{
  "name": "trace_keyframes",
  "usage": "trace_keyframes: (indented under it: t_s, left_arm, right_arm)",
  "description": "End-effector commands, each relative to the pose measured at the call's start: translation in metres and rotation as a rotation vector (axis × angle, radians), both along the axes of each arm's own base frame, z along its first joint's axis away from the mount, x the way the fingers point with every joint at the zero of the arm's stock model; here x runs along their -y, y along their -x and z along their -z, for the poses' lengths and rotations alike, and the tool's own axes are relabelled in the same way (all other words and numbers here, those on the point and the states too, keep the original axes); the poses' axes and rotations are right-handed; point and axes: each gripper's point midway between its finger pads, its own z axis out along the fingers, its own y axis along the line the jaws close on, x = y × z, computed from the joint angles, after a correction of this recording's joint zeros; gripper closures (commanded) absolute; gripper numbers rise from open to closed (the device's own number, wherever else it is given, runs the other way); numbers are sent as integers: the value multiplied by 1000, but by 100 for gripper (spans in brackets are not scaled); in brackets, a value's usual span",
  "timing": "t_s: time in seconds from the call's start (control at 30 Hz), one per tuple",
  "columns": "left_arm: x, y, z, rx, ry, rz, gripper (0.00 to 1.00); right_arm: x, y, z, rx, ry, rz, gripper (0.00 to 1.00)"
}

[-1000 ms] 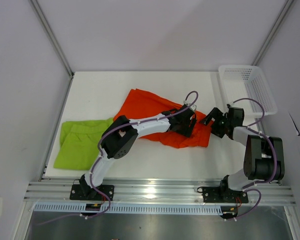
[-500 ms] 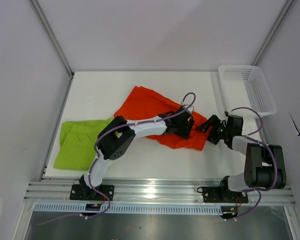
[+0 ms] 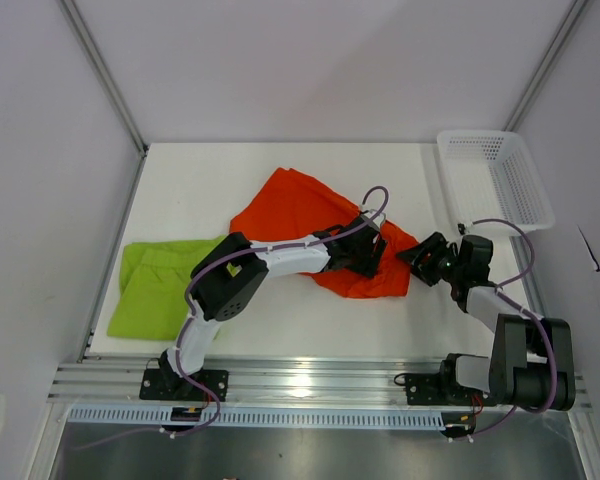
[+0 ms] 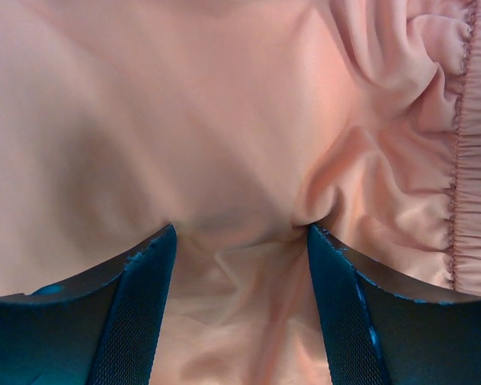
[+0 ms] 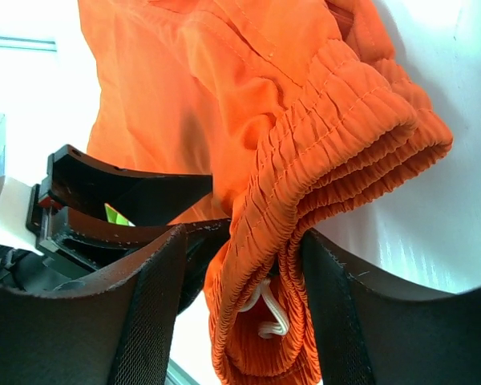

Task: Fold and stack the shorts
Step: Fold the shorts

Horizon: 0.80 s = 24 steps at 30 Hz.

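Lower left of the top view: lime green cloth shorts [image 3: 165, 285] lie flat on the white table [image 3: 200, 175], untouched and apart from both arms.

Centre: orange-red cloth shorts [image 3: 300, 210] are spread out and rumpled, with the elastic waistband at their right end.

Left gripper [image 3: 368, 250] sits on the cloth's right half. In the left wrist view its fingers [image 4: 136, 313] stand apart, tips pressed into the fabric, a pucker between them; it pins rather than pinches.

Right gripper [image 3: 425, 262] is at the right edge of the cloth. In the right wrist view it [image 5: 242, 241] is still part open around the doubled waistband, which fills the gap and hangs clear of the table.

Upper right: white plastic mesh basket [image 3: 528, 190], not involved.

Change over the last second: the right arm has moved lower in the top view and its gripper has come in from beside the cloth onto the waistband. The cloth's far corner has crept towards the upper right; the left elbow has slid leftward.

Judgement: the hold is about to be made and the fold of the first pair is only starting.
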Motion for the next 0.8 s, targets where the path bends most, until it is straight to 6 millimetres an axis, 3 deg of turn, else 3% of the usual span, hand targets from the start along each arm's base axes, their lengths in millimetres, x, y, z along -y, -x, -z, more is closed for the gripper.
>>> trace_keyframes:
  t_s: [0.0,0.27,0.53,0.67,0.77]
  left_arm:
    - [-45,44,60,-173,-198,25,30]
    - [-41,46,61,-173,-193,37,31]
    - [-39,47,61,-175,-189,39,31]
    - [-36,48,58,-172,-184,45,31]
    - [-34,51,60,-176,-185,49,31]
  right_arm:
    - [-1,-10,-11,60,-20,-4,40]
    - [-13,-8,2,35,-37,-21,43]
    - [-18,-7,18,-7,-4,-17,35]
    - [-17,-6,36,-69,20,-5,34]
    - [-17,-7,41,-84,14,-7,50]
